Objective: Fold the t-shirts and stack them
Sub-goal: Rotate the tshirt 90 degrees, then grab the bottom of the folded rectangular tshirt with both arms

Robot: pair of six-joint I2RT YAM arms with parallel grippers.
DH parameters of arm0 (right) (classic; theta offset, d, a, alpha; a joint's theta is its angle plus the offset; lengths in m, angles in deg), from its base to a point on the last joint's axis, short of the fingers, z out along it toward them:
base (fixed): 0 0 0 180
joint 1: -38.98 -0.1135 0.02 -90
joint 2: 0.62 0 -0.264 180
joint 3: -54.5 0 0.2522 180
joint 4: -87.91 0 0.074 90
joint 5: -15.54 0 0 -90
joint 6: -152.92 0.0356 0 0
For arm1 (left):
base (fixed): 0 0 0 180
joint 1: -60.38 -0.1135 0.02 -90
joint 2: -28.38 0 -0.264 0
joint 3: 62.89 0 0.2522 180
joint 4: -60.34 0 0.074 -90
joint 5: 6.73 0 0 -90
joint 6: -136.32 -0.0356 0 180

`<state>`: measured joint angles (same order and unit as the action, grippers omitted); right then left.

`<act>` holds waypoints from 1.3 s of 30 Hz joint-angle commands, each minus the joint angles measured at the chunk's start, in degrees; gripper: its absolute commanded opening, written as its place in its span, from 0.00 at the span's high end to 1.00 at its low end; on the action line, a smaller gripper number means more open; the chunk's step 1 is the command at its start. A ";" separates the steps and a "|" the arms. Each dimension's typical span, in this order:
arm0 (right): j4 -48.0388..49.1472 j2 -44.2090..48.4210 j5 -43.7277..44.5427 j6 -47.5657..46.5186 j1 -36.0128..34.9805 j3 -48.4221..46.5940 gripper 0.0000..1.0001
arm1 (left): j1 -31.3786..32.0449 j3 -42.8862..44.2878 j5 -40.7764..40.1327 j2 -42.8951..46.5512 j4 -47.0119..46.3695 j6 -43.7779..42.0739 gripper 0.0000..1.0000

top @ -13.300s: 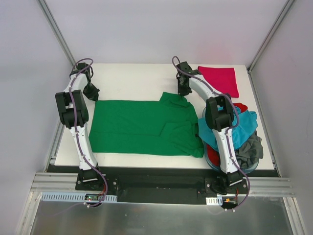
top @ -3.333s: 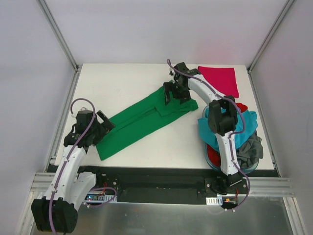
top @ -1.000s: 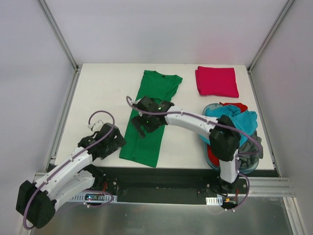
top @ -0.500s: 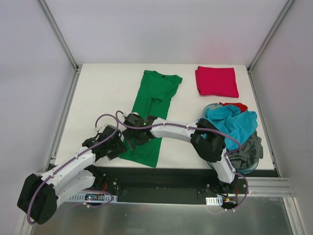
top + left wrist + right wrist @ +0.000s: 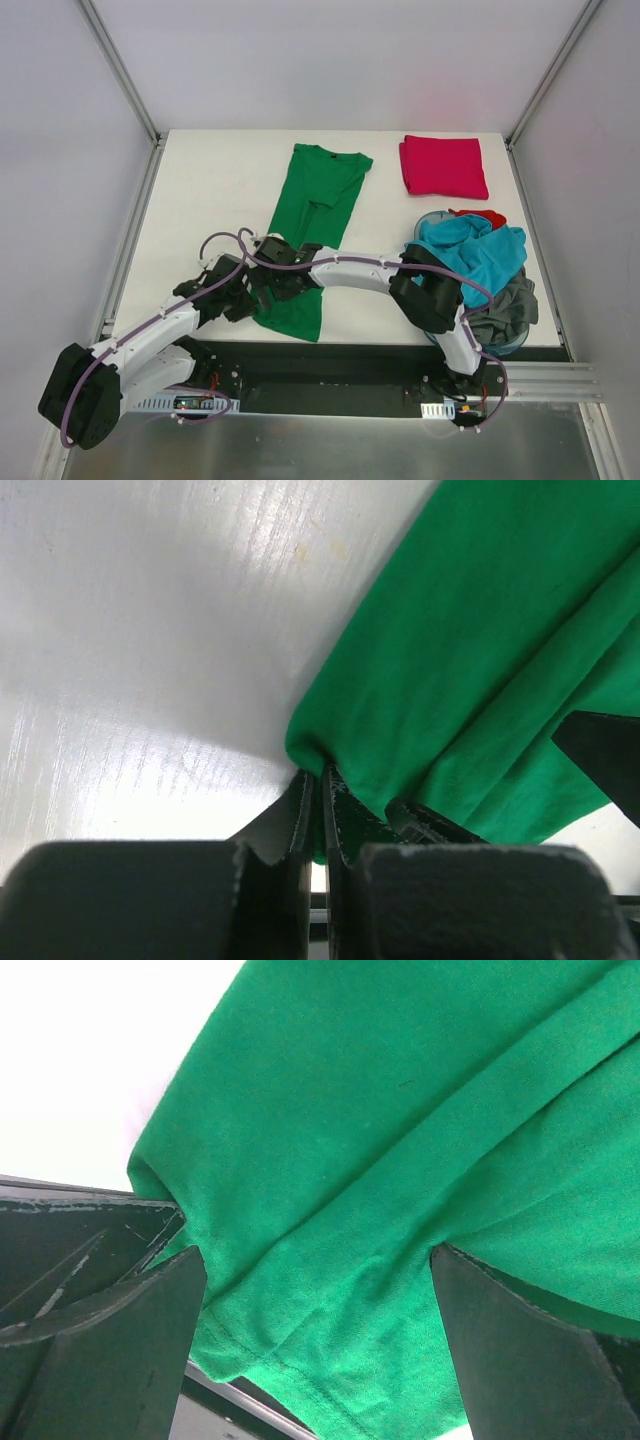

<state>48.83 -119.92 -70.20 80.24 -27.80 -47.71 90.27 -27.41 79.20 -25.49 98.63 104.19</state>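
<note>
The bright green t-shirt [image 5: 318, 195] lies as a long narrow strip, collar at the back and hem near the front table edge. At the hem's left corner my left gripper [image 5: 252, 297] is shut, with a fold of the green cloth [image 5: 480, 630] pinched between its jaws [image 5: 320, 805]. My right gripper [image 5: 283, 283] hovers open just over the lower part of the same shirt [image 5: 400, 1110], its fingers spread wide with cloth beneath them [image 5: 320, 1350]. A crimson-pink t-shirt [image 5: 443, 167] lies folded at the back right.
A round blue tub [image 5: 437, 322] at the right front holds a teal t-shirt [image 5: 470, 255], a red one [image 5: 490, 217] and a dark grey one [image 5: 510, 300]. The right arm stretches across from the tub side. White table [image 5: 210, 190] lies left of the green shirt.
My left gripper has closed on the green shirt's hem corner. The right gripper slid down the shirt toward the hem and has opened.
</note>
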 commanded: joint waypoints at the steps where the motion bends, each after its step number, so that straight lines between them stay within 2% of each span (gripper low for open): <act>1: 0.54 2.59 1.19 1.31 -1.07 0.03 0.04 | -0.27 -2.11 0.91 -0.81 3.68 -1.35 1.00; 9: -9.56 6.18 10.24 0.43 -2.39 4.32 0.04 | -0.27 -3.34 -0.84 5.52 5.52 -1.97 1.00; 21: -11.16 24.99 20.53 5.44 -2.39 17.69 0.04 | -0.27 -3.34 0.03 6.76 6.58 -1.88 1.00; 24: -9.49 26.40 16.51 6.76 -1.25 19.09 0.04 | -0.27 -3.52 1.52 6.85 6.58 -1.88 1.00; 27: -1.78 27.63 6.85 7.38 0.07 23.21 0.04 | -0.27 -3.70 2.23 7.28 6.58 -2.23 1.00; 30: 7.10 28.78 -2.37 1.17 -0.71 27.70 0.04 | -0.27 -3.96 3.28 7.90 6.58 -2.41 1.00; 32: 9.67 28.87 -5.81 -4.81 -2.20 29.02 0.04 | -0.27 -4.05 3.46 8.25 6.58 -2.67 1.00; 37: 10.73 28.69 -4.78 -21.69 -8.53 29.56 0.01 | -0.27 -4.14 3.29 8.69 6.58 -2.23 1.00; 39: 9.86 27.29 -4.60 -25.83 -9.59 28.33 0.04 | -0.27 -4.05 3.29 8.60 6.67 -2.23 1.00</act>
<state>55.37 -93.04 -72.41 68.41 -34.82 -17.57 90.27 -30.34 81.84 -16.92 101.45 102.72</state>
